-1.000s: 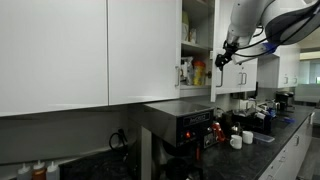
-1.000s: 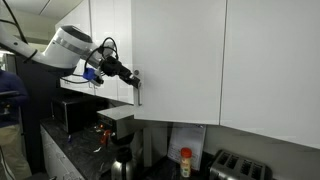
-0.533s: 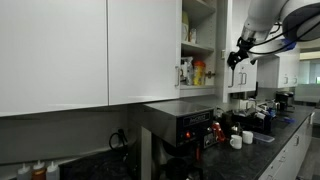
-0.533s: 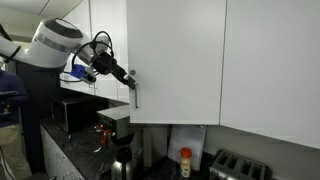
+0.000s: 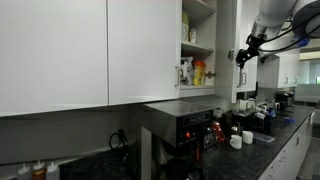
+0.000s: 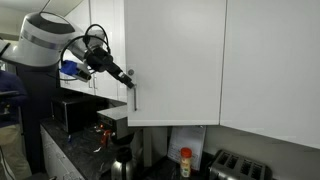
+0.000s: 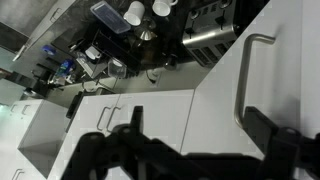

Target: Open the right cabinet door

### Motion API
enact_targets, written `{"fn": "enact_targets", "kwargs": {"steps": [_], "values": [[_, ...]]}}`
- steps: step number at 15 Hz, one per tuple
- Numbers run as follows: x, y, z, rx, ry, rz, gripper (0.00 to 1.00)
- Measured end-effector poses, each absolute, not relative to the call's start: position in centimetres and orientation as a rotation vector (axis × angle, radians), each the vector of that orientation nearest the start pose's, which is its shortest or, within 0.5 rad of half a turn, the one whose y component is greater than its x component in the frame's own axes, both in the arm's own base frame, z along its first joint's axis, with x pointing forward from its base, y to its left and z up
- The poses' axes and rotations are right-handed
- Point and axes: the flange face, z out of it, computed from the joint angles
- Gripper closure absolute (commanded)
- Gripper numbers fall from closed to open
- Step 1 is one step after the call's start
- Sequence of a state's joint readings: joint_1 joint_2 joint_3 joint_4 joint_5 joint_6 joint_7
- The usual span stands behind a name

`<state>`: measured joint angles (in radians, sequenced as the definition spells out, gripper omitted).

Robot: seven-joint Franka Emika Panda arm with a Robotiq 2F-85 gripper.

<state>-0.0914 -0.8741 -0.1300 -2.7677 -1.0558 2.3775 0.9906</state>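
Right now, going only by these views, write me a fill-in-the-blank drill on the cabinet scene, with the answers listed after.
1. The right cabinet door is ___, baring shelves in an exterior view.
2. The gripper is at the door's ___.
3. A bottle on the shelves is coloured ___.
Missing words: open; handle; yellow.
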Motion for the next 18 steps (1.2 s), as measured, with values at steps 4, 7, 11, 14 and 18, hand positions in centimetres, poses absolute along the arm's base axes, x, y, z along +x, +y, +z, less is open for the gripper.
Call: {"fn": "enact_targets", "kwargs": {"steps": [4, 7, 11, 14, 18], "values": [[31.0, -9.7, 51.2, 2.428, -0.751, 0.878, 0.00], [30.0, -10.1, 51.3, 2.567, -0.773, 0.736, 0.00], [29.6, -8.4, 51.7, 2.759, -0.672, 0.571, 0.00], [29.8, -6.4, 52.5, 2.819, -0.564, 0.518, 0.00], [31.0, -3.7, 52.8, 2.735, -0.471, 0.553, 0.00]]}}
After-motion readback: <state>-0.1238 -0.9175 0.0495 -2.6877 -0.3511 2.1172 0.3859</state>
